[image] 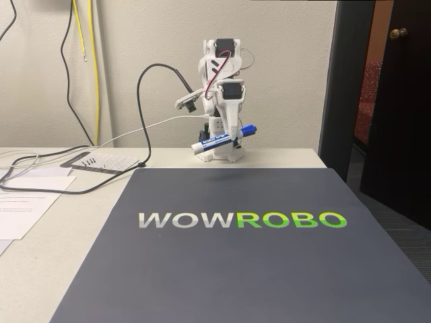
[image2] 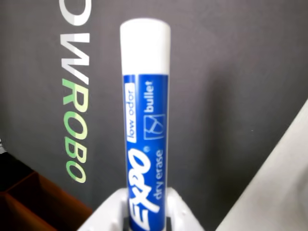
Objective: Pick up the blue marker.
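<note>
The hand (image: 231,140) is clenched on the blue marker (image: 223,139), holding it in the air above the far edge of the dark mat (image: 236,269) on the counter (image: 40,256). In the fixed view the marker tilts, blue cap toward 2 o'clock. In the wrist view its white end (image2: 145,43) points to 12 o'clock.

Low front fixed view facing arm (image: 222,101), wrist view close, both sharing mat (image: 269,269)

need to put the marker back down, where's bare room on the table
The dark mat is bare around its WOWROBO lettering. The left table edge is crowded with papers, cables and a mesh pad.
</note>
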